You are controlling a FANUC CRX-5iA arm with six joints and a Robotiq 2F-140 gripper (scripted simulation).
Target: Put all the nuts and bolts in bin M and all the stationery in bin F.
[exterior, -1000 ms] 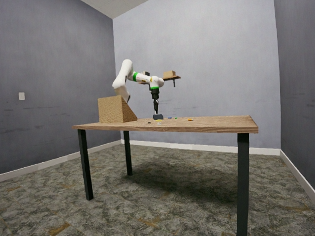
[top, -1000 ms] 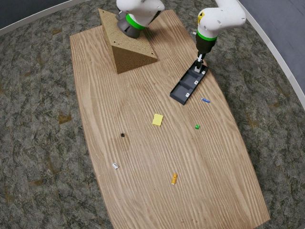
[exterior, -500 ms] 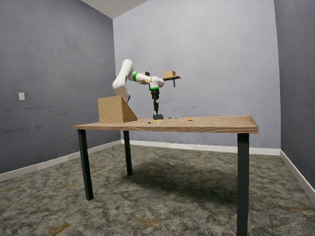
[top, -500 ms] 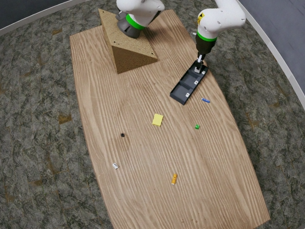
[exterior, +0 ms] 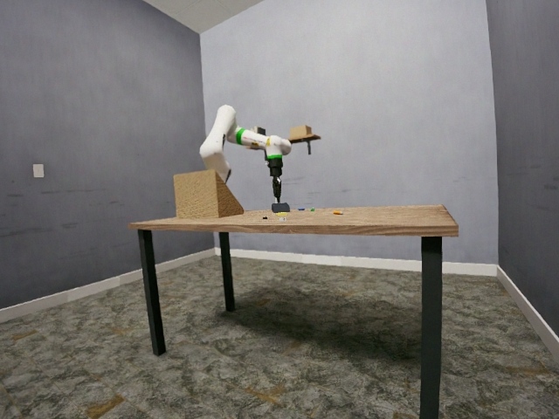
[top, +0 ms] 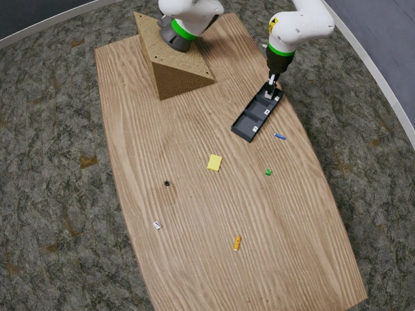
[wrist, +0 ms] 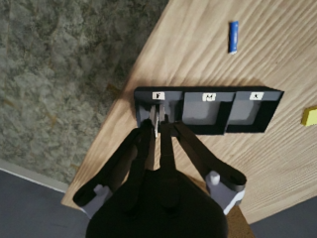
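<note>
A dark three-part bin tray [top: 242, 135] [exterior: 280, 208] [wrist: 223, 89] has compartments labelled F, M and K. My gripper [top: 269, 95] [exterior: 277, 201] [wrist: 158, 111] points down at compartment F, its fingers nearly together. Nothing plain shows between the pale fingertips; they hide part of that compartment's floor. A blue cylinder [top: 279, 136] [wrist: 233, 37] lies beside the tray. A small green piece [top: 268, 172], a yellow pad [top: 214, 162] [wrist: 310, 116], a small black nut-like piece [top: 166, 183], a white block [top: 156, 225] and an orange stick [top: 237, 243] lie apart on the table. No loose thing shows in M or K.
The wooden wedge [top: 184, 81] [exterior: 196, 195] under the arm's base stands at the table's far end. The wooden table [top: 187, 140] [exterior: 383, 218] has its edge close beyond compartment F. A wall shelf [exterior: 311, 137] with a box hangs behind the arm.
</note>
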